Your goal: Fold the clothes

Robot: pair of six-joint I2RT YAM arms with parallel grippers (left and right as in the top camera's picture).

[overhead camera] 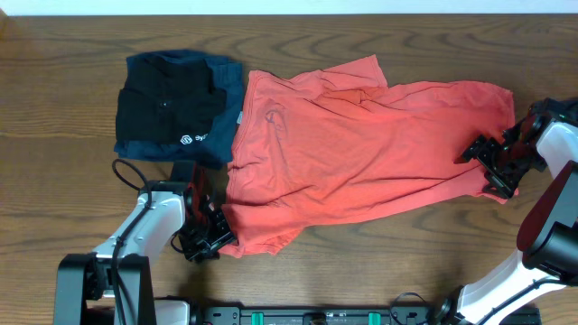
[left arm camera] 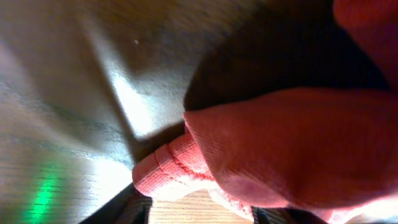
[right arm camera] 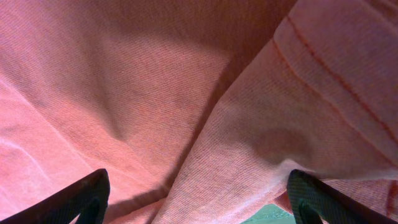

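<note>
A coral red shirt (overhead camera: 361, 149) lies spread and wrinkled across the middle of the table. My left gripper (overhead camera: 209, 236) is at its near left corner. In the left wrist view the shirt's stitched hem (left arm camera: 174, 165) lies between the parted fingers (left arm camera: 202, 214), with wood showing under it. My right gripper (overhead camera: 492, 167) is at the shirt's right edge. In the right wrist view its fingers (right arm camera: 199, 199) are spread wide with red cloth (right arm camera: 236, 124) between and beyond them. Neither gripper is closed on the cloth.
A folded dark navy and black shirt (overhead camera: 176, 108) with a small white logo lies at the far left, touching the red shirt's left edge. The wooden table (overhead camera: 72, 72) shows around both. The arm bases stand at the near edge.
</note>
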